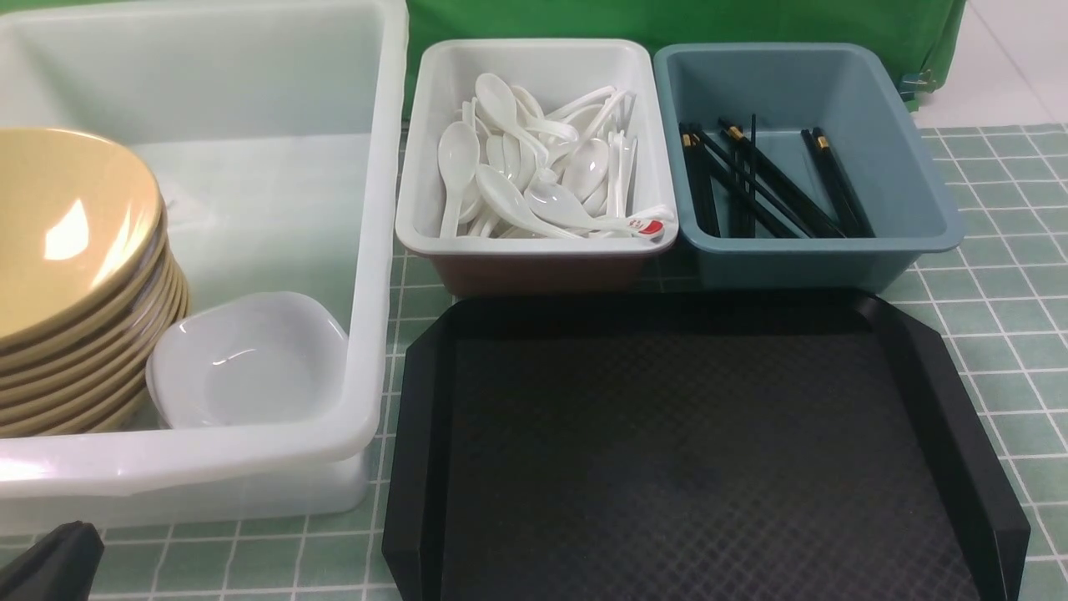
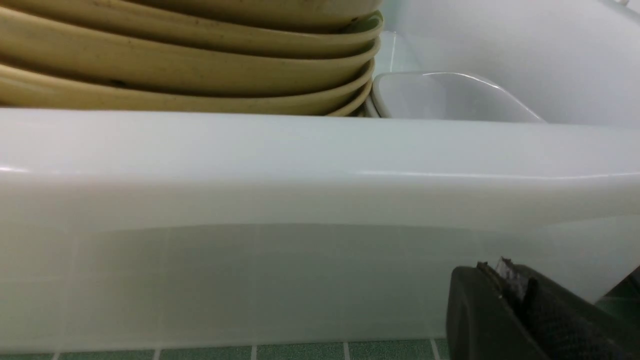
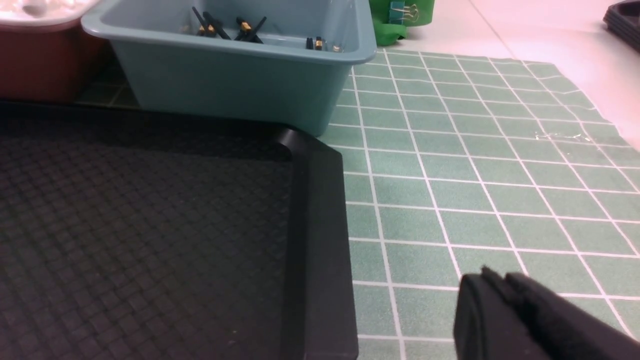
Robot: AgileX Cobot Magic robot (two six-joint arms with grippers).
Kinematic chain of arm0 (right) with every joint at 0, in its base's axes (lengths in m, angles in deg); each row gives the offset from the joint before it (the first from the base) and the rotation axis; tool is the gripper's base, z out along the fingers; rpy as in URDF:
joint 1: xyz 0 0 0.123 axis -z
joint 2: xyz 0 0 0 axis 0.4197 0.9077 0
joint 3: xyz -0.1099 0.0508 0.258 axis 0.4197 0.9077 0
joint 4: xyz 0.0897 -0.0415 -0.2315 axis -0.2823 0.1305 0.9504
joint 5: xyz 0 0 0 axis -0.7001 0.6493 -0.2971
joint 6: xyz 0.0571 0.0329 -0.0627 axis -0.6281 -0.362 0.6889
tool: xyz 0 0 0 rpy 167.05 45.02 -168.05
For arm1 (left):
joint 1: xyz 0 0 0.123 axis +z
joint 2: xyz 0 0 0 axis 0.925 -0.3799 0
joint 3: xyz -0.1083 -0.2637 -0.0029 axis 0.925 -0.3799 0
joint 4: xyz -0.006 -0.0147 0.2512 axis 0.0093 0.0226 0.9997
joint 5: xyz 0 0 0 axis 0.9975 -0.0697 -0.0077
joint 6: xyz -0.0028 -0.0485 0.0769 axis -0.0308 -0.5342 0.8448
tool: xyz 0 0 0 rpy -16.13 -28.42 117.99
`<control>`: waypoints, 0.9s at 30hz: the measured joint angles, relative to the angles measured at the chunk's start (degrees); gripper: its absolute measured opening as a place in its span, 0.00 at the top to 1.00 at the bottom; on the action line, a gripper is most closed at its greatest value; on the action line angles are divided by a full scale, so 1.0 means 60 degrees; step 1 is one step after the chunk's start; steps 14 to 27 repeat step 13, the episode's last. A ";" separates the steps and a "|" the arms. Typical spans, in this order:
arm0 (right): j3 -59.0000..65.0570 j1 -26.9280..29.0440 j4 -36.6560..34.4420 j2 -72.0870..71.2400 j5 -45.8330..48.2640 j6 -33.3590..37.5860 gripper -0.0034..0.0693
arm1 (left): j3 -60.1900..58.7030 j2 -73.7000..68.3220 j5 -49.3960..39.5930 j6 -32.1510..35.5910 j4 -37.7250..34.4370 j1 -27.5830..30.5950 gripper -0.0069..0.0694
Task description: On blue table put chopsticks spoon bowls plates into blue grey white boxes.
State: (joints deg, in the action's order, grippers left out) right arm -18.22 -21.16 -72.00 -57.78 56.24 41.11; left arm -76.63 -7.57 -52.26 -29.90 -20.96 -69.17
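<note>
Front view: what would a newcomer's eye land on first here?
The stack of tan bowls fills the left of the big translucent box, with white plates tucked against it. Behind the bare black tray, the white box brims with spoons, and the blue-grey box holds black chopsticks.
</note>
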 joint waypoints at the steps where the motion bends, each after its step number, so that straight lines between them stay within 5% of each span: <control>1: 0.0000 0.0000 0.0000 0.0000 0.0000 0.0000 0.84 | 0.0000 0.0000 0.0000 0.0000 0.0000 0.0000 0.90; 27: 0.0000 0.0000 0.0000 0.0000 0.0000 0.0000 0.83 | 0.0000 0.0000 0.0000 0.0000 0.0000 0.0000 0.90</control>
